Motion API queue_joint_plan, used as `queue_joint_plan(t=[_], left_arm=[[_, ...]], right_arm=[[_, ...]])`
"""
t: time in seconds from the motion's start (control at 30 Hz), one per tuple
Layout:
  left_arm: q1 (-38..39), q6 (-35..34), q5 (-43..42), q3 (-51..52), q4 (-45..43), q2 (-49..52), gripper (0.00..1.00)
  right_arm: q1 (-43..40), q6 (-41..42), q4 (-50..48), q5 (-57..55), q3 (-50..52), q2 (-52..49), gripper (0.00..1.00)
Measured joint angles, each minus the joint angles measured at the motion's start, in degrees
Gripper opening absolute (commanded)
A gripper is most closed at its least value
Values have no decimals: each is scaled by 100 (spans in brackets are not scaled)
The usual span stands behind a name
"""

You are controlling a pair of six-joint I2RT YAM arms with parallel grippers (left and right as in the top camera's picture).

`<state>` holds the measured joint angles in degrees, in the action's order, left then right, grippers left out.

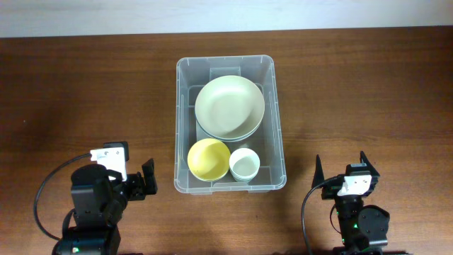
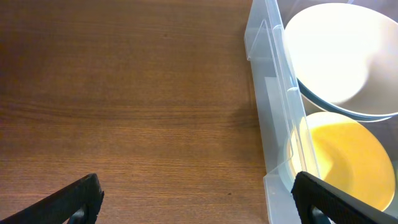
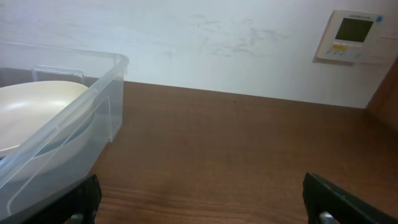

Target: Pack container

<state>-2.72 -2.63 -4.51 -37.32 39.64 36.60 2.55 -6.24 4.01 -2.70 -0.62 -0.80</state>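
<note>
While your left pincer (image 1: 141,181) is hovering over the worktop (image 1: 78,92) at the near left, its jaws are standing wide with nothing between them. From its wrist camera, the dark fingertips (image 2: 78,200) are framing bare wood, and a clear plastic wall is rising just to their right.

Moving to the centre, the container (image 1: 225,60) is sitting squarely on the worktop between your two arms, with its long sides running away from you. Inside, a large pale green bowl (image 1: 230,106) is filling the far half. It is resting on a second dish, of which only a bluish edge is showing. In the near half, a yellow bowl (image 1: 209,158) is lying on the left. A small white bowl (image 1: 245,165) is sitting right beside it, though you cannot tell whether they are touching.

Over to the right, your right pincer (image 1: 341,168) is waiting near the container's near right corner, apart from it. Its jaws are spread wide and gripping nothing. Its wrist camera is looking along the wood to a white wall, where a control panel (image 3: 351,34) is hanging at the upper right.
</note>
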Motion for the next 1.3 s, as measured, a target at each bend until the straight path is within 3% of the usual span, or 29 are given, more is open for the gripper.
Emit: queue_joint_plan(t=[0.97, 1.3], left_arm=[[2, 0, 0, 0, 20, -44, 99], [2, 0, 0, 164, 382, -1145, 99]], right_arm=[[0, -20, 2, 2, 0, 0, 99], [0, -20, 4, 22, 0, 0, 99]])
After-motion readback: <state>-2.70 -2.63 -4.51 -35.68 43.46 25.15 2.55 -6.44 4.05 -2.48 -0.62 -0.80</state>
